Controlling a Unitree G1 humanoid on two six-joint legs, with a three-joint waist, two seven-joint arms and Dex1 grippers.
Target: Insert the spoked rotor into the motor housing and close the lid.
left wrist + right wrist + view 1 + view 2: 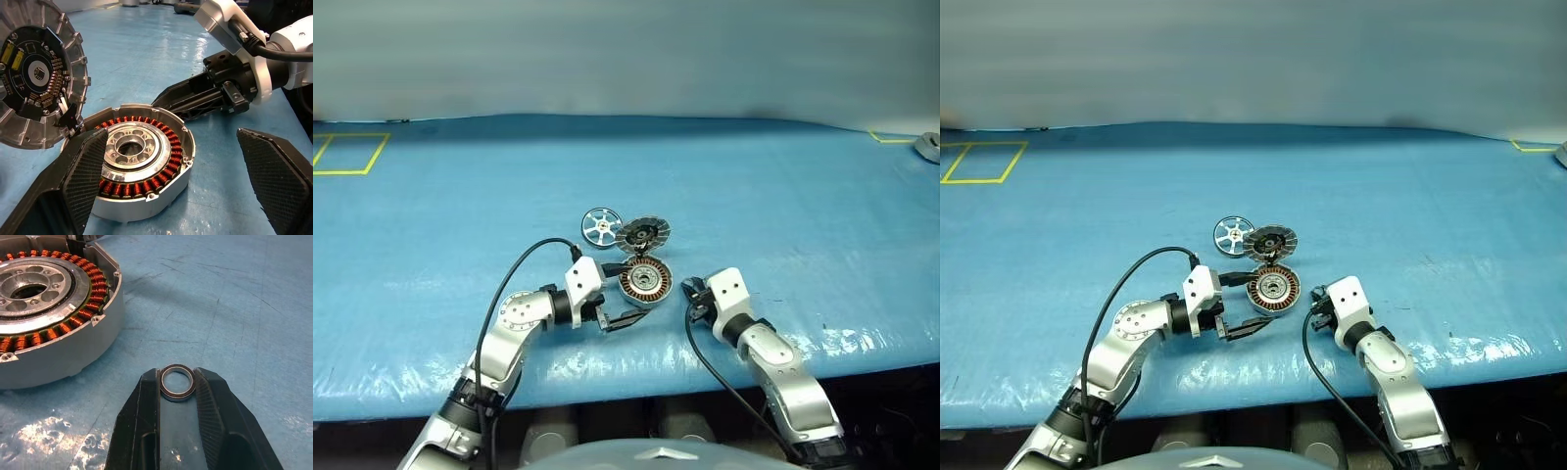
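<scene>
A: Your right claw [177, 382] sits closest, low over the blue table [783, 196]; what has it got?

B: You have its two fingers pinched on a small metal ring [177, 381], just beside the motor housing [645, 282].

A: And your left claw [628, 318]?

B: It stands wide apart, holding nothing, one finger [83, 171] above the housing's rim and the other well clear.

A: Where are the other parts?

B: You'll find the lid [642, 235] just behind the housing, ribbed face up and leaning on its rim. The spoked rotor [601, 227] lies flat, touching the lid's left edge.
</scene>
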